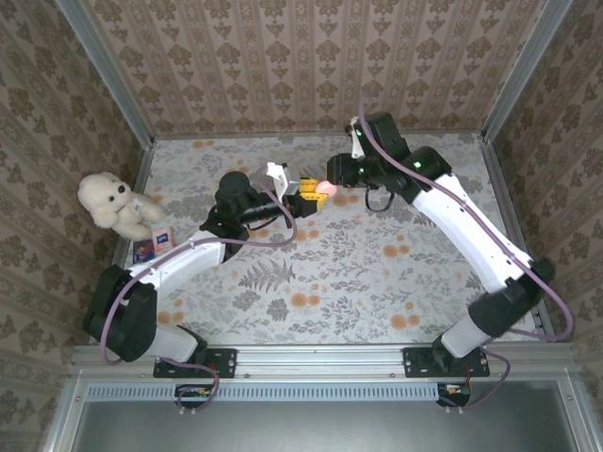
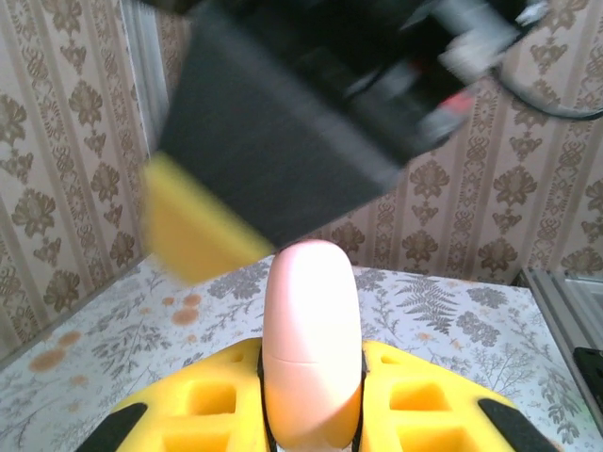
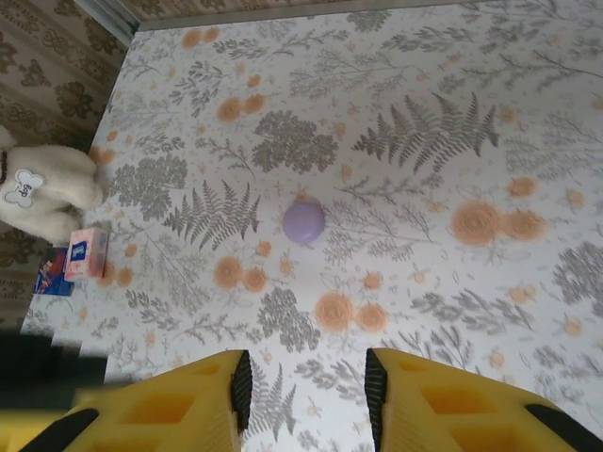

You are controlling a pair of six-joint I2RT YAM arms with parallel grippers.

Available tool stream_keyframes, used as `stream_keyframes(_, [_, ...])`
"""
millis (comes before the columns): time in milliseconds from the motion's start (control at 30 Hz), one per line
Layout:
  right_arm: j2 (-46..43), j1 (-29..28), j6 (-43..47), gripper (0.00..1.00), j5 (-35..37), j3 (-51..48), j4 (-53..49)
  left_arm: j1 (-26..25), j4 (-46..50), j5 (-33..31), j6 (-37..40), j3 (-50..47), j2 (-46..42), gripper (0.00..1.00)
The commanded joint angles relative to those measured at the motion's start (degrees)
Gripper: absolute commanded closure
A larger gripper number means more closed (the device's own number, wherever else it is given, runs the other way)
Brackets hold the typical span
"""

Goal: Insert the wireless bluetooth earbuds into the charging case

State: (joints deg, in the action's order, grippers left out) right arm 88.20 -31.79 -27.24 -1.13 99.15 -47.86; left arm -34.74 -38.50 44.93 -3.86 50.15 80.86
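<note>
The left gripper (image 2: 313, 400), at the bottom of its wrist view, is clamped tight on an upright pink pod (image 2: 311, 320), with the blurred right gripper (image 1: 339, 179) just above it at upper left. In the right wrist view the right gripper's yellow fingers (image 3: 170, 405) stand partly apart along the bottom edge with nothing between them. The lilac case (image 3: 303, 222) lies alone on the floral table (image 3: 424, 141), just left of centre, above that gap.
</note>
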Motion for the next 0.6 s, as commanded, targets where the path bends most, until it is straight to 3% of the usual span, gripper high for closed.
stream_keyframes(0, [-4.50,0.20,-2.49,0.55,3.76,-5.93,-1.38,0.73,-2.63,-2.47,-0.14,3.28,0.58,1.00])
stream_keyframes(133, [-7.64,4.24,-8.02,0.46,5.85,-13.71,2.40,0.82,-1.13,-3.15,-1.00,3.48,1.69,1.00])
stream_keyframes(300, [-8.14,6.34,-11.20,0.43,5.43,-21.82,6.98,1.00,8.60,-6.73,-2.29,5.69,5.19,1.00])
stream_keyframes(567, [-8.13,6.83,-14.27,0.42,6.57,-30.26,11.84,1.21,17.36,-7.66,-14.94,11.19,18.22,1.00])
